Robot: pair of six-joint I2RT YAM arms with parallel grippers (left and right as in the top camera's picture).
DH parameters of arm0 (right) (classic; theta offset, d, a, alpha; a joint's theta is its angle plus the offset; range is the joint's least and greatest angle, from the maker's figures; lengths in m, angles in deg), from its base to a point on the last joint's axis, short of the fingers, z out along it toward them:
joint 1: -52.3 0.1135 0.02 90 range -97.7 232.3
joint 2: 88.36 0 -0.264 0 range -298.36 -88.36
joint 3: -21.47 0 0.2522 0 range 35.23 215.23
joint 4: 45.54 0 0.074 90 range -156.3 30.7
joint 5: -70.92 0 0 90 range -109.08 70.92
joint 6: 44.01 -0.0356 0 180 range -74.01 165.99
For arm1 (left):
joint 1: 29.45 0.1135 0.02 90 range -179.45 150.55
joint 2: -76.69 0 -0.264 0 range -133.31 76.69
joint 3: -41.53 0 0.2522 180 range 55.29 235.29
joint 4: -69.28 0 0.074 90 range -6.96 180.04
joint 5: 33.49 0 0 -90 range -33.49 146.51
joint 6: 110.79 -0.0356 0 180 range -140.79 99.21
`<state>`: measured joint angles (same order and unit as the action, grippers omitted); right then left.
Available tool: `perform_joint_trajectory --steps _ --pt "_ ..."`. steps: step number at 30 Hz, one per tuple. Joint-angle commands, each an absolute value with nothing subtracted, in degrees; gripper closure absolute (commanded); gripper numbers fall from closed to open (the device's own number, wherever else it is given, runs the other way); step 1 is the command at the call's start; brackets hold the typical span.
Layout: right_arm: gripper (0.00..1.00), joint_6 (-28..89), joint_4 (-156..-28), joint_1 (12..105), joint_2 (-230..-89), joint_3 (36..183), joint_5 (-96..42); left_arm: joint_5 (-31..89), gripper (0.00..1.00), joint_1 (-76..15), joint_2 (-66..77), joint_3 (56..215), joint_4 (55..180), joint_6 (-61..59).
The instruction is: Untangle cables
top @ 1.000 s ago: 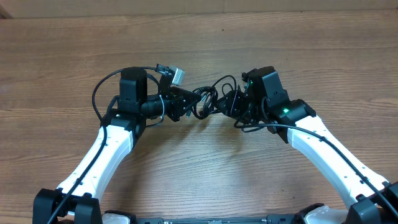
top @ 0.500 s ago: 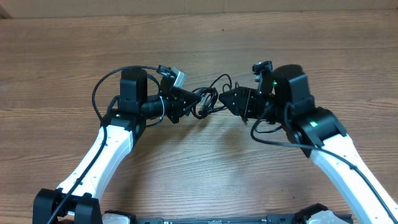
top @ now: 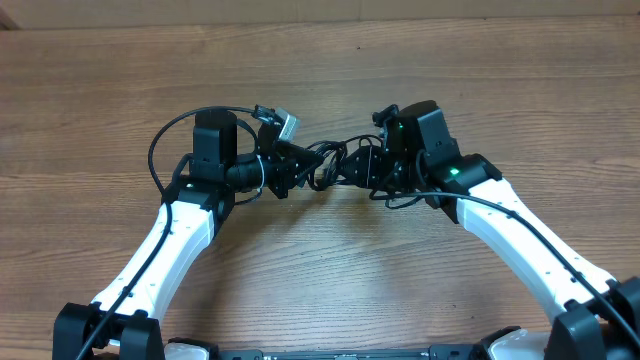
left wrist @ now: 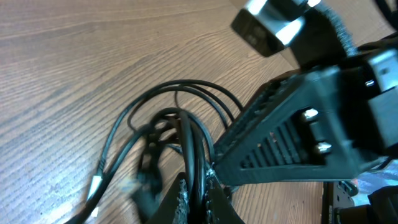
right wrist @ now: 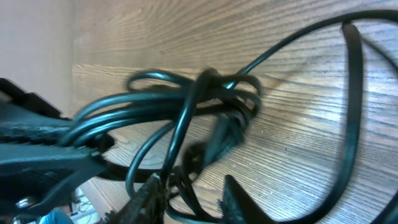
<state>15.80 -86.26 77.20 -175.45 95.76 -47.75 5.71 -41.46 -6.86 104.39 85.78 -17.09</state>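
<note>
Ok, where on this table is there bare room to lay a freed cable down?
Crowded: the middle, where the cables bunch between the left pincer and right pincer. Bare table: the far strip beyond them, the near patch between left arm and right arm, and the wood outside each arm.

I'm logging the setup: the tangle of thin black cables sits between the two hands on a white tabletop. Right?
Not quite: the tabletop is brown wood, not white, as the overhead view shows. The tangle of thin black cables does sit between the left hand and the right hand.
</note>
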Motion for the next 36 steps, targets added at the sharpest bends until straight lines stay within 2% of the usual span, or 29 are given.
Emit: perform_joint_trajectory --steps 1,4,9,14,21,26,31,34,36 --pt "0.72 20.6 -85.9 77.5 -174.2 96.8 -49.4 6.2 0.96 -41.5 -6.6 104.9 85.8 -13.2" --pt "0.69 23.8 -86.1 77.5 -171.1 96.8 -49.2 11.3 0.95 -41.5 -6.6 104.9 85.8 -4.3" --pt "0.69 31.3 -86.1 80.3 -166.1 96.8 -49.1 16.4 0.96 -41.5 -6.6 104.9 85.8 9.0" --pt "0.69 31.5 -86.1 87.0 -167.4 96.3 -40.2 16.5 0.96 -41.5 -6.6 104.9 85.8 18.1" --pt "0.74 31.1 -85.7 89.3 -171.5 96.3 -27.3 16.0 0.96 -41.5 -6.6 104.9 85.8 19.9" --pt "0.75 31.1 -84.1 89.3 -174.7 96.3 -25.5 14.4 0.96 -41.5 -6.6 104.9 85.8 19.9" --pt "0.80 31.1 -83.0 89.3 -175.6 96.3 -25.5 13.4 0.96 -41.5 -6.6 104.9 85.8 19.7" --pt "0.86 31.3 -82.8 89.3 -177.2 96.3 -24.9 13.0 0.96 -41.5 -6.6 104.9 85.8 19.7" --pt "0.96 31.3 -83.0 89.3 -178.3 96.3 -24.9 13.0 0.96 -41.5 -6.6 104.9 85.8 19.7"
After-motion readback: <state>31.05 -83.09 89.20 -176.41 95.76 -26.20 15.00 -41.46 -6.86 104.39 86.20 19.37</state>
